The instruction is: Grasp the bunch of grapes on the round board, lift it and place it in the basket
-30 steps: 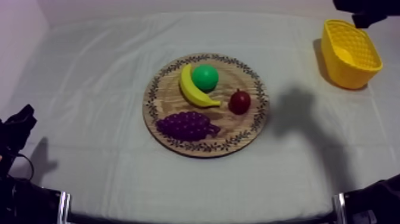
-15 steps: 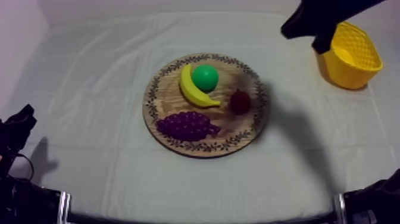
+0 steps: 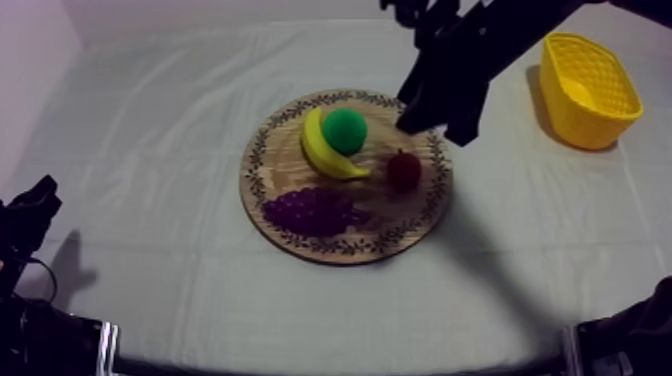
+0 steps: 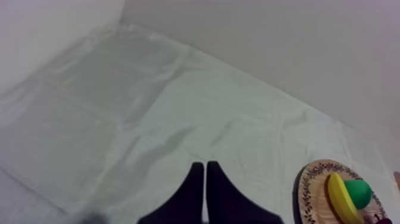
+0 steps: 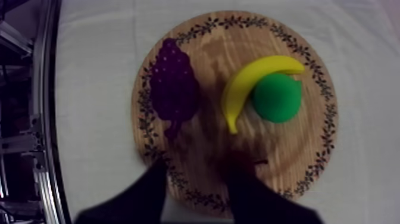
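- The purple bunch of grapes [image 3: 312, 210] lies on the round wooden board with a patterned rim [image 3: 396, 216], near 7 o'clock in the top view.
- My right gripper [image 3: 438, 128] hangs over the board's 2 o'clock edge, fingers apart, holding nothing.
- My left gripper [image 4: 204, 179] sits over the grey-white cloth [image 4: 119, 107], fingers pressed together.
- The yellow basket [image 3: 588, 90] stands well apart from the board, toward 2 o'clock.
- A small red fruit [image 3: 403, 171] sits near the board's 3 o'clock.

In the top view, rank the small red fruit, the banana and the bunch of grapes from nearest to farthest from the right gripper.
From the right gripper, over the wooden board at its far right rim:
1. Small red fruit, on the board's right side.
2. Banana, left of centre.
3. Bunch of grapes, at the near left.
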Robot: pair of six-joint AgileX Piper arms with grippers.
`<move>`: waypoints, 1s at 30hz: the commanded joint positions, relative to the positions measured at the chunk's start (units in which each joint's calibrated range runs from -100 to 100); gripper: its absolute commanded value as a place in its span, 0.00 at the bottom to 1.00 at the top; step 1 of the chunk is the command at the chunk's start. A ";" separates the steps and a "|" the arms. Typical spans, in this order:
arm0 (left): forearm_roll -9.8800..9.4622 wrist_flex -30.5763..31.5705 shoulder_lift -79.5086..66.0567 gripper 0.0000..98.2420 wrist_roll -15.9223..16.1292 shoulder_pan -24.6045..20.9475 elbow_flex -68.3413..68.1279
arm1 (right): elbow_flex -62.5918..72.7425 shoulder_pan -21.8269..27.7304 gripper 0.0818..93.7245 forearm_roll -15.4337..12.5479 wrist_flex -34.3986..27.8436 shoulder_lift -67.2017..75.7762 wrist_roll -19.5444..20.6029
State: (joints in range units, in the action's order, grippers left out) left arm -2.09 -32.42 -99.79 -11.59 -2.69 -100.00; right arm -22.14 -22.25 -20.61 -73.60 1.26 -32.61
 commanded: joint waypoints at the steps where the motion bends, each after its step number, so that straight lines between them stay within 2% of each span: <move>1: 0.01 0.01 0.05 0.00 -0.01 -0.03 0.00 | 0.03 -0.93 0.65 0.17 0.06 -0.56 0.58; 4: 0.01 0.01 0.05 0.00 -0.01 -0.03 0.00 | -0.49 -2.33 0.71 0.28 0.99 -1.57 0.68; 8: 0.01 0.01 0.05 0.00 -0.01 -0.03 0.00 | -1.43 -4.47 0.74 0.25 3.26 -3.84 0.88; 17: 0.01 0.01 0.05 0.00 -0.01 -0.03 0.00 | -1.73 -8.39 0.77 -0.02 9.73 -13.17 0.95; 30: 0.01 0.01 0.05 0.00 -0.01 -0.03 0.00 | 5.73 -9.47 0.77 -0.37 13.14 -26.83 0.57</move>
State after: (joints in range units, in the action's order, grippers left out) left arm -2.09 -32.42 -99.79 -11.59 -2.69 -100.00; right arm -16.71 -31.65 -21.00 -60.42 -24.17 -32.01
